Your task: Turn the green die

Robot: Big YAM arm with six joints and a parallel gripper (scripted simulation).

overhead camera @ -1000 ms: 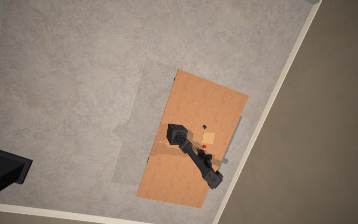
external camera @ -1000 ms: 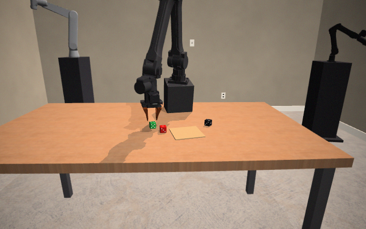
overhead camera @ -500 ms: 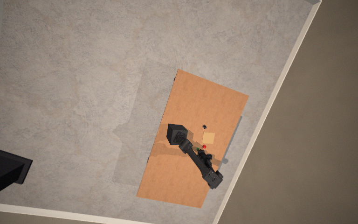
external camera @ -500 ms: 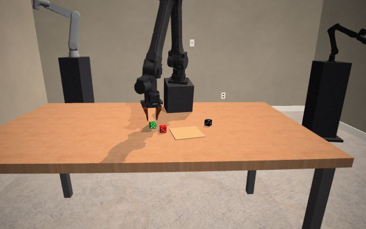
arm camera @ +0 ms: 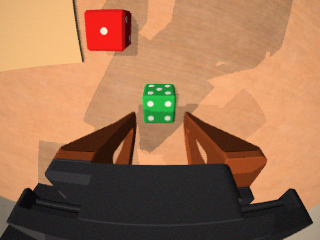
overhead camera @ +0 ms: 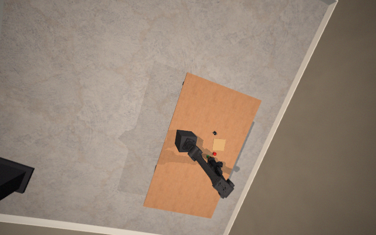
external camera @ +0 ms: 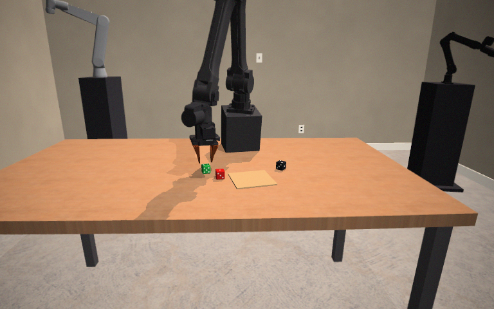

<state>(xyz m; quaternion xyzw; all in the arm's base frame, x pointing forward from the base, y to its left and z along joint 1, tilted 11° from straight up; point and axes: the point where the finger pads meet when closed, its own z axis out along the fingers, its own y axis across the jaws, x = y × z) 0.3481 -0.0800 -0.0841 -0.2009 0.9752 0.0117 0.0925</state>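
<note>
The green die lies flat on the bare table, left of the mat; it also shows in the wrist view and, mostly hidden by the arm, in the overhead view. My gripper hangs just above it, fingers partly open and empty; in the wrist view the fingertips frame the die from above. The black die lies on the table behind the mat's right corner, also in the overhead view. The tan mat lies flat with nothing on it, also in the overhead view.
A red die lies between the green die and the mat, close to both; it shows in the wrist view and overhead. The arm's base block stands behind them. Two black pedestals stand off the table.
</note>
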